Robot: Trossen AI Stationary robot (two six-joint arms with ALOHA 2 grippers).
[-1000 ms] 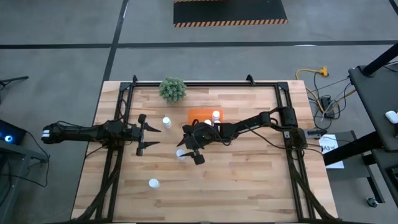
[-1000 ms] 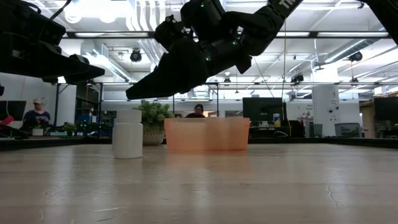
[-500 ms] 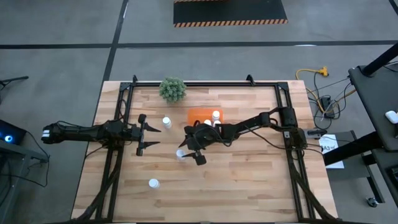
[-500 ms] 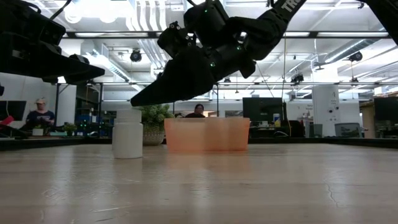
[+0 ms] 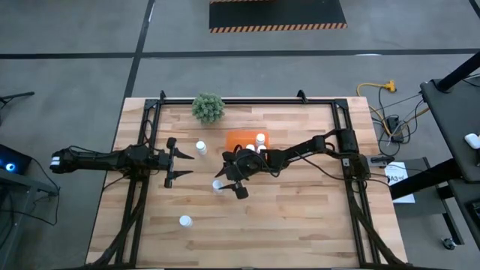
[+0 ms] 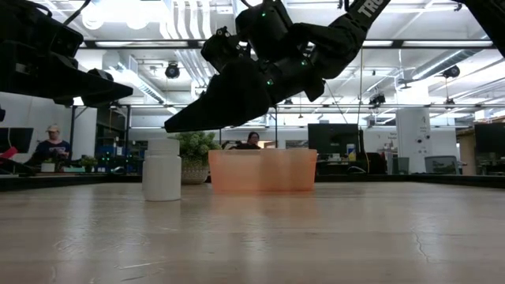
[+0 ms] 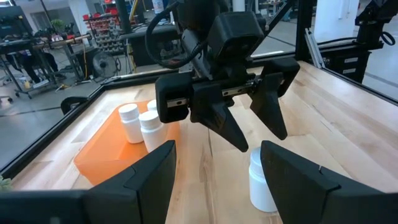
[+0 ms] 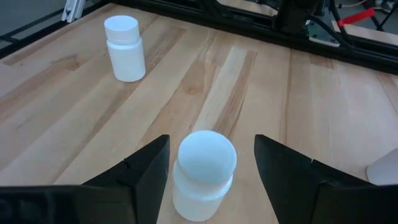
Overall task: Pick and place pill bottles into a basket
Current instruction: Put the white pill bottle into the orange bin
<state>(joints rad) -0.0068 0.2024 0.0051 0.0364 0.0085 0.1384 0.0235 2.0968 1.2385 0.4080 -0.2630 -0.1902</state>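
Three white pill bottles stand upright on their bases on the wooden table: one (image 5: 201, 147) left of the orange basket (image 5: 238, 139), one (image 5: 217, 185) in front of it, one (image 5: 185, 220) nearer the front edge. At least two more bottles (image 7: 140, 123) stand inside the basket. My right gripper (image 5: 229, 178) is open and hovers over the middle bottle (image 8: 205, 171), one finger on either side of its cap and not touching it. My left gripper (image 5: 174, 160) is open and empty, left of the bottles, pointing toward the right gripper.
A green bushy plant (image 5: 208, 107) stands at the far edge, left of the basket. Black frame rails (image 5: 142, 187) run along the table's left and right sides. Bare wood lies toward the near edge and right of the basket. People show in the room beyond (image 6: 47, 146).
My right gripper has dipped slightly toward the bottle beneath it, still open. The bottles and the basket have stayed in place.
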